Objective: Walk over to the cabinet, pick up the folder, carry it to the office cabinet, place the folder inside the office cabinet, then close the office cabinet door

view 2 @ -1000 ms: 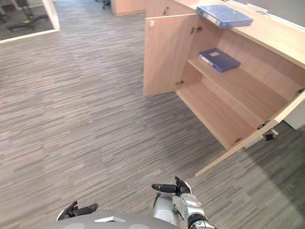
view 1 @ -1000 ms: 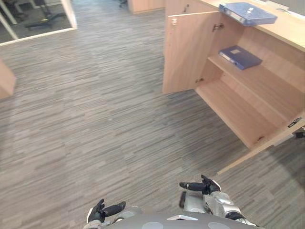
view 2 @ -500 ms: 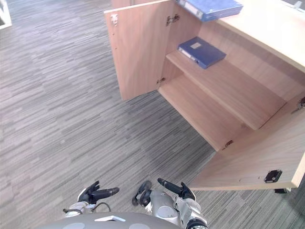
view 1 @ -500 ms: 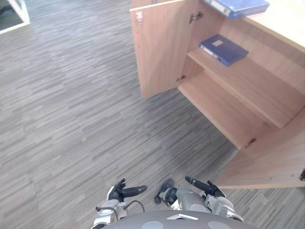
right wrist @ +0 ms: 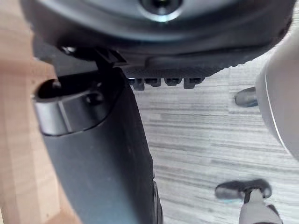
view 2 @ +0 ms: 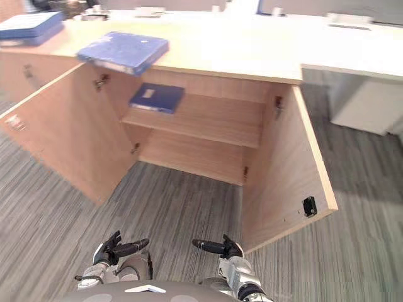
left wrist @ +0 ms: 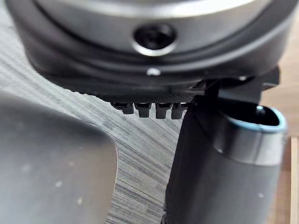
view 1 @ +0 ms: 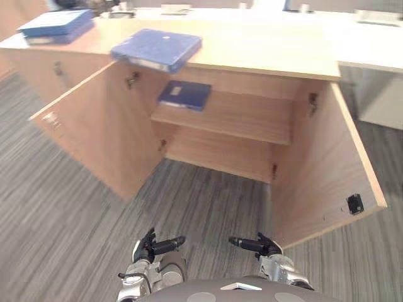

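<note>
"Where was the folder (view 1: pixel 157 48)?"
"On top of the open cabinet (view 1: pixel 264 51). A second folder (view 1: pixel 184 95) lay on its shelf (view 1: pixel 242 121). My left hand (view 1: pixel 148 247) and right hand (view 1: pixel 261 245) were loose and empty."

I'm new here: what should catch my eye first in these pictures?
A wooden cabinet stands with both doors swung wide. A blue folder lies on its top, a second folder on the upper shelf inside. Low down, the left robot hand and right robot hand are open and empty.
</note>
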Controlling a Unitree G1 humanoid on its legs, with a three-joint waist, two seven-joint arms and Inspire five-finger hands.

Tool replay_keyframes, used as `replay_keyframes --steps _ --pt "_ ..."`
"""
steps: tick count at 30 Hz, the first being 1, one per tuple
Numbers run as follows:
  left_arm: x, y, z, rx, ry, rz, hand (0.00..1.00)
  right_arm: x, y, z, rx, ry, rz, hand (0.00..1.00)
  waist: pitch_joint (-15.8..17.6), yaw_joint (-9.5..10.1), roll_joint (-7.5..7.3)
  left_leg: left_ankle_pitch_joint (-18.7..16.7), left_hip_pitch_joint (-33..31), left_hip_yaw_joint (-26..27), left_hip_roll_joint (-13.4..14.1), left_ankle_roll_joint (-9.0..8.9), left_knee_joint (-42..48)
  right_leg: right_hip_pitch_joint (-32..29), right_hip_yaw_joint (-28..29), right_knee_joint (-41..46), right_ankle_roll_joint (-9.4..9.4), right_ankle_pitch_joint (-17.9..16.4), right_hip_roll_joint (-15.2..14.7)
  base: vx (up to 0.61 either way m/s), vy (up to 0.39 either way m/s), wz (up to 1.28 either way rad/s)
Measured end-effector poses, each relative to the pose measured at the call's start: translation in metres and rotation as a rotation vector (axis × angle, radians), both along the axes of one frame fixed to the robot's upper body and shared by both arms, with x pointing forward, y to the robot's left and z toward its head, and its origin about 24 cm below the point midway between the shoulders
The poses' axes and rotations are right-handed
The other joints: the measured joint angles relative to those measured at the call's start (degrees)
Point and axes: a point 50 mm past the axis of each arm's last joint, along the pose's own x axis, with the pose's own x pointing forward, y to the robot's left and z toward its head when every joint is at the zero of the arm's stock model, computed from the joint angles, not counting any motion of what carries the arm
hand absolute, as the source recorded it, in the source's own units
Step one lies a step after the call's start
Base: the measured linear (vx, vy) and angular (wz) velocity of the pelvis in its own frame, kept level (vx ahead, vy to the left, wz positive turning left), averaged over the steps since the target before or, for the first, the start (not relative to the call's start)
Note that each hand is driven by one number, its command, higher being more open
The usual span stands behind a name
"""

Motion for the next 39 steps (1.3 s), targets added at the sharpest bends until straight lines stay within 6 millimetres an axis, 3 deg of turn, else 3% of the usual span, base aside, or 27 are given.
replay_keyframes --steps 2,3,4,5,6,8,10,12,14,15,16,17,18,19,20,21,22,24,25,26,27,28,29,30,31,36,39 --pt "0.0 -0.002 0.0 0.008 -0.002 -0.011 1.0 -0.014 -0.01 -0.002 -0.043 0.03 0.024 1.0 -0.17 -0.1 0.33 2.01 0.33 2.19 0.14 -1.44 -5.21 1.43 2.48 0.9 2.91 -2.66 -1.88 0.41 0.463 -0.81" --pt "0.002 -0.004 0.0 0.004 -0.011 -0.013 1.0 -0.021 -0.013 -0.004 -0.045 0.05 0.004 1.0 -0.45 0.36 0.74 8.85 1.02 4.13 0.05 -3.53 -4.24 2.5 4.48 1.39 4.49 -4.59 -3.52 0.43 0.501 -0.82" --pt "0.002 -0.001 0.001 0.018 -0.013 -0.015 1.0 -0.024 -0.012 -0.005 -0.04 0.06 0.005 1.0 -0.51 0.52 0.16 10.14 0.88 5.37 -0.46 -3.4 -2.98 2.58 5.33 1.13 4.54 -4.7 -4.26 0.45 0.49 -0.9" --pt "0.001 0.007 0.002 0.048 -0.01 -0.008 1.0 -0.025 -0.003 -0.007 -0.014 0.065 0.024 1.0 -1.29 0.55 -1.54 9.29 -0.14 5.86 -1.68 -3.3 0.63 2.43 5.84 1.74 4.83 -4.36 -5.43 0.44 0.409 -0.74" --pt "0.002 0.012 0.003 0.062 -0.011 -0.009 1.0 -0.024 0.003 -0.008 0.0 0.065 0.042 1.0 -1.29 0.53 -2.85 6.01 -0.49 5.61 -2.9 -3.14 3.72 1.89 6.06 3.04 4.7 -3.98 -5.77 0.49 0.423 -0.88" --pt "0.003 0.01 0.003 0.061 -0.016 -0.014 1.0 -0.028 0.004 -0.009 0.008 0.075 0.043 1.0 -2.06 1.15 -3.33 -0.57 -0.85 1.83 -7.09 -0.4 10.61 1.31 8.61 4.6 4.73 -2.58 -7.58 0.4 0.39 -0.76" --pt "-0.001 0.009 0.001 0.065 0.005 -0.034 1.0 -0.033 0.006 -0.011 0.025 0.093 0.017 1.0 -4.42 0.77 -4.77 -2.3 -0.41 4.89 -8.63 2.05 13.23 1.15 11.21 4.49 6.28 -1.24 -10.48 0.35 0.291 -0.61" --pt "-0.004 0.007 -0.001 0.061 0.021 -0.034 1.0 -0.033 0.005 -0.011 0.025 0.092 0.014 1.0 -5.14 0.84 -4.23 -2.39 0.2 7.34 -8.94 2.21 15.89 0.42 13.95 5.67 7.75 2.65 -11.91 0.33 0.205 -0.81" --pt "-0.003 0.003 -0.001 0.056 0.019 -0.046 1.0 -0.031 0.002 -0.01 0.023 0.08 -0.007 1.0 -5.78 1.01 -3.81 -3.36 0.21 7.51 -10.11 2.47 17.97 -1.96 15.15 12.58 8.93 5.36 -12.6 0.2 0.228 -0.96" --pt "-0.01 -0.002 -0.003 0.055 0.038 -0.092 1.0 -0.034 -0.004 -0.008 0.011 0.067 -0.015 1.0 -7.64 1.37 -2.56 -5.59 5.43 7.57 -11.0 5.51 9.51 -6.48 14.99 21.55 8.72 6.19 -12.44 0.13 0.212 -0.9" --pt "-0.007 -0.001 -0.003 0.068 0.04 -0.153 1.0 -0.031 -0.004 -0.007 0.009 0.048 -0.019 1.0 -7.61 1.03 -4.1 -5.53 8.69 9.65 -13.36 6.45 7.16 -11.67 15.8 31.63 7.76 9.54 -13.76 0.14 0.163 -0.67" --pt "-0.006 -0.002 -0.003 0.071 0.039 -0.176 1.0 -0.027 -0.005 -0.005 0.007 0.033 -0.017 1.0 -7.47 0.58 -4.06 -5.74 9.98 10.1 -13.83 7.04 6.48 -13.74 15.6 35.8 7.49 12.94 -13.9 0.24 0.171 -0.36" --pt "-0.005 -0.006 -0.003 0.07 0.042 -0.199 1.0 -0.021 -0.006 -0.003 0.001 0.008 -0.015 1.0 -7.15 -0.36 -3.66 -5.93 13.23 10.6 -14.14 7.88 4.59 -16.62 14.1 42.54 6.86 18.93 -14.01 0.24 0.159 -0.23" --pt "-0.005 -0.007 -0.003 0.073 0.046 -0.213 1.0 -0.019 -0.006 -0.002 -0.002 0.001 -0.015 1.0 -6.7 -0.73 -3.46 -5.88 15.17 10.66 -14.13 8.09 3.37 -17.91 12.43 46.32 6.35 18.35 -14.3 0.29 0.169 -0.16" --pt "-0.008 -0.007 -0.005 0.081 0.063 -0.24 1.0 -0.017 -0.006 -0.001 -0.004 -0.009 -0.014 1.0 -6.24 -1.43 -3.31 -5.65 18.89 10.25 -13.92 8.37 0.72 -20.39 6.79 53.62 3.22 15.09 -14.64 0.26 0.087 -0.06" --pt "-0.008 -0.009 -0.006 0.088 0.076 -0.272 1.0 -0.013 -0.006 0.001 -0.008 -0.028 -0.012 1.0 -6.18 -1.51 -3.21 -5.62 21.78 9.67 -13.09 8.36 -1.3 -22.24 0.95 57.57 2.45 11.0 -14.62 0.25 0.06 0.03" --pt "-0.008 -0.009 -0.006 0.09 0.079 -0.284 1.0 -0.013 -0.006 0.001 -0.009 -0.03 -0.011 1.0 -6.13 -1.5 -3.2 -5.62 23.02 9.39 -12.57 8.36 -2.07 -22.95 -1.98 58.1 2.48 9.19 -14.58 0.25 0.01 0.07" --pt "-0.005 -0.011 -0.008 0.091 0.088 -0.301 1.0 -0.011 -0.007 0.001 -0.016 -0.037 -0.008 1.0 -4.47 -1.46 -2.83 -5.62 26.74 7.89 -10.4 8.35 -3.6 -23.6 -11.54 50.28 2.6 1.98 -13.19 0.25 -0.065 0.19" --pt "-0.005 -0.01 -0.008 0.091 0.095 -0.3 1.0 -0.008 -0.006 0.002 -0.021 -0.041 -0.001 1.0 -3.81 -1.6 -2.78 -5.63 27.57 7.23 -9.64 8.33 -3.6 -23.57 -13.86 41.73 2.74 0.98 -12.05 0.21 -0.109 0.22" --pt "-0.006 -0.01 -0.008 0.091 0.097 -0.3 1.0 -0.008 -0.006 0.002 -0.022 -0.04 -0.001 1.0 -3.72 -1.62 -2.81 -5.63 27.75 7.07 -9.5 8.33 -3.64 -23.54 -14.12 39.43 2.74 0.98 -11.73 0.23 -0.147 0.3" --pt "-0.007 -0.009 -0.009 0.092 0.101 -0.295 1.0 -0.012 -0.004 0.001 -0.022 -0.025 0.009 1.0 -3.45 -1.68 -3.18 -5.8 28.15 5.89 -9.58 7.97 -3.57 -22.93 -13.94 28.37 3.91 2.66 -10.69 0.2 -0.137 0.33" --pt "-0.006 -0.006 -0.008 0.101 0.097 -0.293 1.0 -0.017 -0.001 -0.002 -0.011 -0.007 0.005 1.0 -3.54 -1.66 -4.51 -6.2 28.25 4.47 -10.63 6.87 -3.53 -22.14 -12.75 20.07 4.15 6.68 -10.27 0.26 -0.196 0.36" --pt "-0.005 -0.012 -0.009 0.09 0.1 -0.291 1.0 -0.016 -0.005 -0.001 -0.019 -0.003 0.006 1.0 -3.21 -1.49 -3.48 -6.83 28.29 2.72 -9.94 5.86 -3.7 -21.15 -12.33 18.78 4.6 5.45 -9.23 0.24 -0.186 0.28" --pt "-0.004 -0.02 -0.01 0.069 0.098 -0.292 1.0 -0.013 -0.011 0.0 -0.039 -0.004 0.013 1.0 -2.84 -1.21 -1.01 -6.24 27.71 0.7 -8.34 4.87 -3.54 -19.54 -12.98 16.18 4.74 5.83 -8.06 0.26 -0.223 0.35" --pt "-0.004 -0.023 -0.01 0.061 0.099 -0.297 1.0 -0.015 -0.015 0.0 -0.048 0.005 0.013 1.0 -2.78 -1.34 -0.39 -5.17 27.02 -1.27 -8.21 4.25 -3.65 -18.17 -14.7 13.66 4.64 6.17 -7.97 0.2 -0.166 0.42" --pt "0.0 -0.026 -0.009 0.074 0.087 -0.355 1.0 -0.018 -0.014 -0.005 -0.039 0.063 0.039 1.0 -3.35 -0.69 0.4 -2.56 25.77 -6.51 -6.11 3.26 -7.1 -11.78 -19.69 1.18 4.91 11.49 -5.44 0.15 -0.084 0.46" --pt "0.0 -0.018 -0.009 0.1 0.094 -0.373 1.0 -0.022 -0.011 -0.007 -0.031 0.086 0.042 1.0 -4.28 -0.46 -1.32 -2.55 24.2 -8.42 -7.49 3.24 -6.41 -8.57 -20.65 -7.92 6.02 16.54 -5.12 0.06 0.072 0.12"
